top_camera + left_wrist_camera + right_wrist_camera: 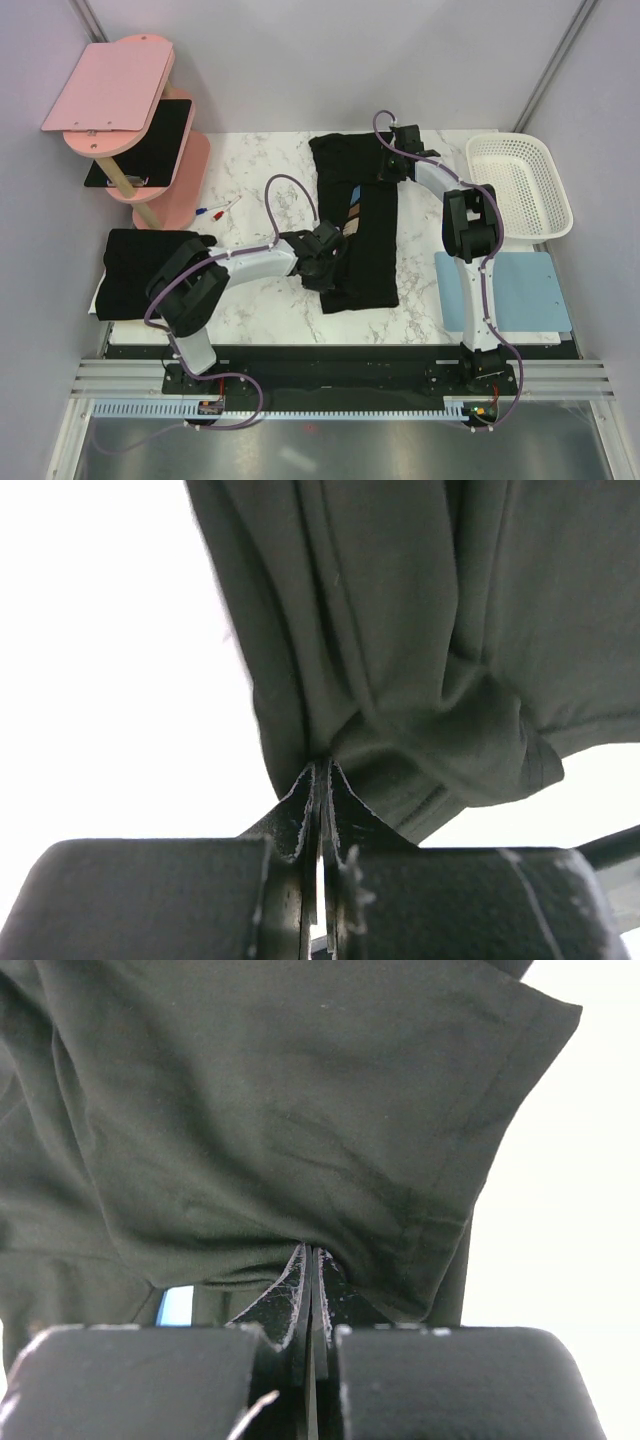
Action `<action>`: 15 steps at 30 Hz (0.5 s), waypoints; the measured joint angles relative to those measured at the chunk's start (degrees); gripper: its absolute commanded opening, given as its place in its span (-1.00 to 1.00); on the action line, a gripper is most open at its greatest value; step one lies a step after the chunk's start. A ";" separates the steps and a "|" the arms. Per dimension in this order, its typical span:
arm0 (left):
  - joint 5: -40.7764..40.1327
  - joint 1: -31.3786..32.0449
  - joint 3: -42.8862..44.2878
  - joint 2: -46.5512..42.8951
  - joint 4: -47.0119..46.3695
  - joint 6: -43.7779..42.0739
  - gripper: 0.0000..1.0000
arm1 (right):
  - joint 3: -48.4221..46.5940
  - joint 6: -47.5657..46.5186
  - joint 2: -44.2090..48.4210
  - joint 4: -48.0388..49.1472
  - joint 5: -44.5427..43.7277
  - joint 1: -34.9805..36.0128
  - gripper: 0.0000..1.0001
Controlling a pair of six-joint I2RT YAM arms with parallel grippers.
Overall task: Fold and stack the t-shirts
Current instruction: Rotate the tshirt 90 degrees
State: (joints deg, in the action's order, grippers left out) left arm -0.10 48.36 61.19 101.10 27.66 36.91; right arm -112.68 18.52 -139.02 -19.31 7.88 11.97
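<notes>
Here we hold the printed t-shirt (pixel 368 255), which lies mid-table. Our left gripper (pixel 322 780) is clamped on its left edge and our right gripper (pixel 310 1260) on its far part. A folded t-shirt (pixel 140 270) sits at the table's left edge.

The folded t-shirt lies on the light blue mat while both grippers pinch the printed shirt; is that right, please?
Not quite: the top external view shows the folded t-shirt lying at the left, not on the light blue mat at right. The rest holds.
</notes>
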 measured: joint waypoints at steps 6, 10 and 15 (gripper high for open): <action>-0.76 0.42 -0.09 -8.26 3.39 -2.84 -0.61 | 8.76 -1.49 7.34 0.46 -0.44 0.20 -0.90; -2.36 0.42 0.00 -19.10 3.61 -4.76 0.50 | 15.58 -2.27 17.27 0.94 0.02 0.96 0.01; -6.10 0.02 0.15 -25.92 4.11 -5.70 0.84 | 26.82 -3.19 33.46 3.23 0.85 5.31 0.96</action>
State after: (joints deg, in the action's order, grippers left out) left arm -6.20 48.38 61.34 75.18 31.77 31.20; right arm -85.86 15.33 -105.56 -16.08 8.73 17.28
